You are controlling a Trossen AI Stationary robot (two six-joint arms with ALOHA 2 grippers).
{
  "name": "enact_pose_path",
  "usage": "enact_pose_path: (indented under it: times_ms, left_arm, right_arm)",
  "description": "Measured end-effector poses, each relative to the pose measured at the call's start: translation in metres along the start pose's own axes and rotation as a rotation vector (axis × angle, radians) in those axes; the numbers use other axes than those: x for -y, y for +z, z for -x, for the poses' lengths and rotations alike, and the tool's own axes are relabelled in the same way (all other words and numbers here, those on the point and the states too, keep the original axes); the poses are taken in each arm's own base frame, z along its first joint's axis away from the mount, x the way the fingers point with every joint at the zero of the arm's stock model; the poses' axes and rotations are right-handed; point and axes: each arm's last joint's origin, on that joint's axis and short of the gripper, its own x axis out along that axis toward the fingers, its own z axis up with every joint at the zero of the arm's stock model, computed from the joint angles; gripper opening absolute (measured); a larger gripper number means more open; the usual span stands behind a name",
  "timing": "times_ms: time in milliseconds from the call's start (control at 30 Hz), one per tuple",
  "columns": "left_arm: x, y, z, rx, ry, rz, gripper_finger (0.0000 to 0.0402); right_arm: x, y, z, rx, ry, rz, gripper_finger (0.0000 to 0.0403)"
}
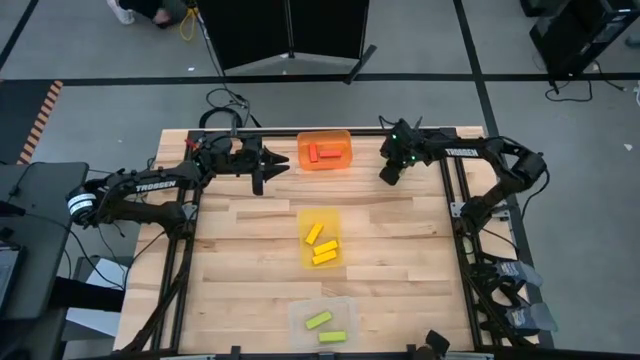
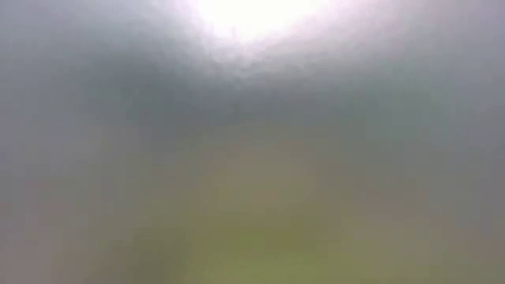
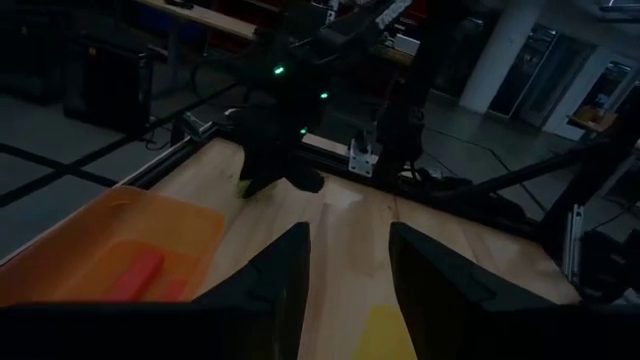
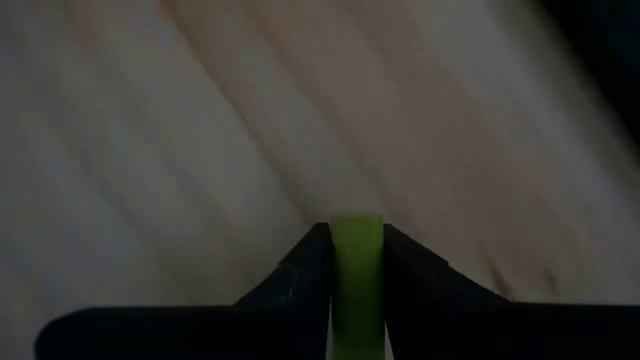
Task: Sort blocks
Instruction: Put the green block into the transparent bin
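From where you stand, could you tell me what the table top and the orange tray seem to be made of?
The table top looks like pale butcher-block wood with a matte finish: plank seams and grain streaks show. The orange tray is probably translucent, smooth plastic, since the red blocks inside show through its wall in the left wrist view.

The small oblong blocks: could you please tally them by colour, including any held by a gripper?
Red oblong blocks, in the translucent orange tray: 2
Yellow oblong blocks, in the yellow tray: 3
Lime green oblong blocks: 3, with 2 in the clear tray and 1 clamped in the right gripper
Total: 8
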Motion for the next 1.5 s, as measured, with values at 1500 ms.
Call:
enact_pose_path:
  times_ms: [1500]
  left_arm:
    - [-0.001, 0.004, 0.002, 0.018, -0.047, 0.086, 0.0146]
  right_arm:
    - [-0.434, -0.036, 0.105, 0.514, 0.972, 0.251, 0.0072]
